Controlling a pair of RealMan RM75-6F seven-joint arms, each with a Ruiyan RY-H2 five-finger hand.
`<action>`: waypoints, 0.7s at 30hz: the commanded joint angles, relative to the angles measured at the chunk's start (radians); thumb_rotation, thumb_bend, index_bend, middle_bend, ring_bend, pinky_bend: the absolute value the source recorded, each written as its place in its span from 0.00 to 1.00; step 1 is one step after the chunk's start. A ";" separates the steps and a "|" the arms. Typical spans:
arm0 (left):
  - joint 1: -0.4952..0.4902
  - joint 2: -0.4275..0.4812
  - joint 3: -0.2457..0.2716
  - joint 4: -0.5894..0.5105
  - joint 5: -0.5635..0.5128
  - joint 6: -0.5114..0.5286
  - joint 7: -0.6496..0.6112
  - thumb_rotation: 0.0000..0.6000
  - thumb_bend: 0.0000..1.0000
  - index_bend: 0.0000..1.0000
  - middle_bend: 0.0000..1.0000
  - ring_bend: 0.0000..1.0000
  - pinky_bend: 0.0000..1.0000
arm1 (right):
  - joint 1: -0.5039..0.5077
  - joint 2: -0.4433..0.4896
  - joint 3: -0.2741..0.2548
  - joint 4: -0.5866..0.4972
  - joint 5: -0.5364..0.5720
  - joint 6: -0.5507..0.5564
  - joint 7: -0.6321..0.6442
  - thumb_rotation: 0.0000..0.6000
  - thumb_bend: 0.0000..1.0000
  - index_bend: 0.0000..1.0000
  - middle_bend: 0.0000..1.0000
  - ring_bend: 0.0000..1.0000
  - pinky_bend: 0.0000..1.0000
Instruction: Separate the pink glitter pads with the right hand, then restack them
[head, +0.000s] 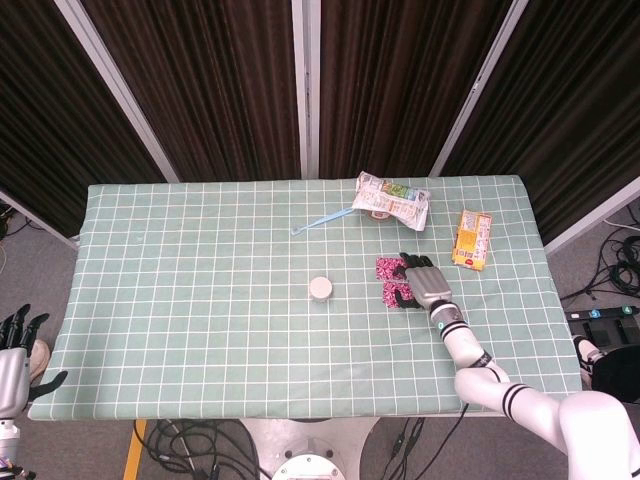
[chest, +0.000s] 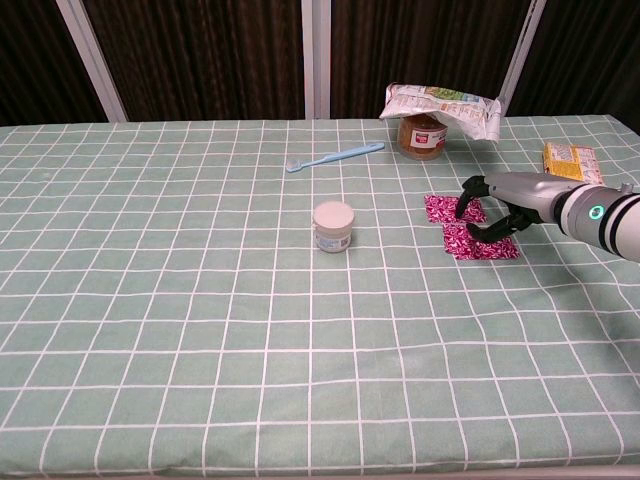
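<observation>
At the far left, off the table's edge, your left hand (head: 14, 350) hung with its dark fingers spread and held nothing. On the green checked tablecloth (chest: 180, 300) a light blue plastic toothbrush (chest: 335, 156) lay towards the back, and nearer the middle a small white-lidded round jar (chest: 333, 226) stood upright. Behind that, to the right, a crumpled printed foil packet (chest: 442, 106) sat draped over a brown glass jar (chest: 423, 137).

You had the two pink glitter pads apart but just beside each other: the farther pink glitter square pad (chest: 440, 208) lay flat, and the nearer pink glitter square pad (chest: 478, 241) lay a little right and towards you. Your right hand (chest: 500, 205) hovered low across both, fingers (chest: 466, 196) curled down with the tips resting on the farther pad. I could not tell whether it pinched the pad or only pressed it. At the right edge lay a flat yellow-orange snack box (head: 472, 238).
</observation>
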 joint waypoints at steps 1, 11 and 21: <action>0.001 0.000 0.000 0.001 -0.001 -0.001 -0.001 1.00 0.17 0.22 0.15 0.11 0.13 | 0.025 -0.019 0.014 0.039 0.020 -0.023 -0.009 0.61 0.46 0.25 0.00 0.00 0.00; 0.004 -0.005 0.000 0.009 -0.001 0.000 -0.009 1.00 0.17 0.22 0.15 0.11 0.13 | -0.027 0.085 -0.016 -0.120 -0.034 0.066 -0.005 0.61 0.46 0.25 0.00 0.00 0.00; -0.001 -0.009 0.000 0.012 0.020 0.005 -0.013 1.00 0.17 0.22 0.15 0.11 0.13 | -0.107 0.172 -0.089 -0.299 -0.080 0.148 -0.019 0.61 0.46 0.25 0.00 0.00 0.00</action>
